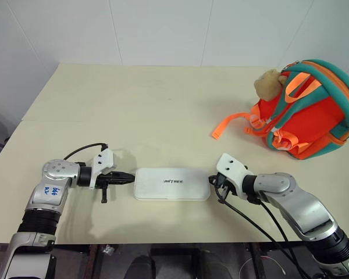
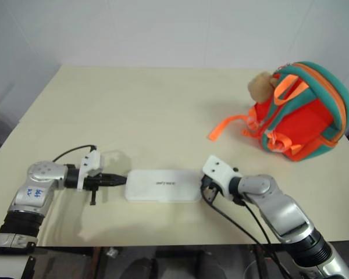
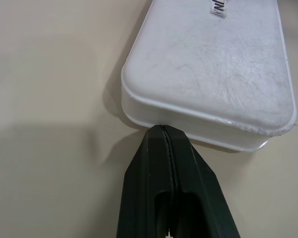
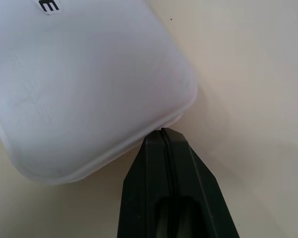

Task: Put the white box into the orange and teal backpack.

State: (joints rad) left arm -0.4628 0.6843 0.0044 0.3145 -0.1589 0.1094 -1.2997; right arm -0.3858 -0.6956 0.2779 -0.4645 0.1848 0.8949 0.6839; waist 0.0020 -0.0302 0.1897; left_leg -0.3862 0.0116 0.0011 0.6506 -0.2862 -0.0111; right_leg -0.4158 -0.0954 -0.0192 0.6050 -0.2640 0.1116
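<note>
the left gripper [image 1: 128, 179] and right gripper [image 1: 212, 180], both with black fingers pressed together and holding nothing, had their tips at the 2 short ends of the flat white rounded-corner box [image 1: 171, 183]. its long axis ran left to right on the cream table [image 1: 134, 104], lettering up. the orange and teal backpack [image 1: 308, 110] stood well apart, far right.

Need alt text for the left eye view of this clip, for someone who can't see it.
A flat white box lies on a beige table, with the left gripper and right gripper at its two short ends, jaws shut. The orange and teal backpack stands at the table's far right, a tan plush toy on it.
</note>
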